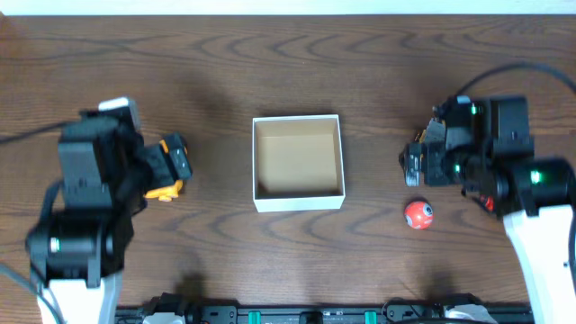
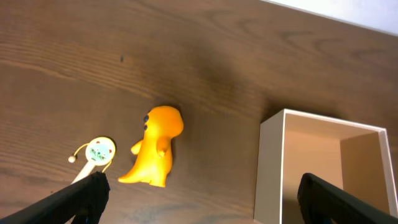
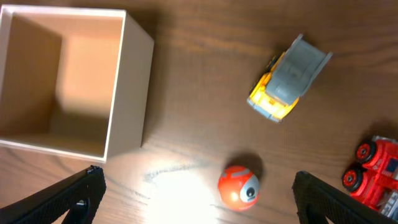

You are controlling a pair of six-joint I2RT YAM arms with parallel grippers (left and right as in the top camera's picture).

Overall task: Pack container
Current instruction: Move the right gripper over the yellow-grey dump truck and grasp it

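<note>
Overhead: container (image 1: 300,202) sits mid-tabletop, empty, btwn both arms. L gripper (image 1: 183,160), jaws spread wide w/ nothing held, hangs over orange dino (image 2: 155,152), left of the container, its long axis seemingly toward the far edge. R gripper (image 1: 409,168) likewise released, red ball (image 1: 418,214) near it.

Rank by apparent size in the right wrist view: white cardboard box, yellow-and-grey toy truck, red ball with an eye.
1. White cardboard box, by far the largest.
2. Yellow-and-grey toy truck.
3. Red ball with an eye, the smallest.
</note>
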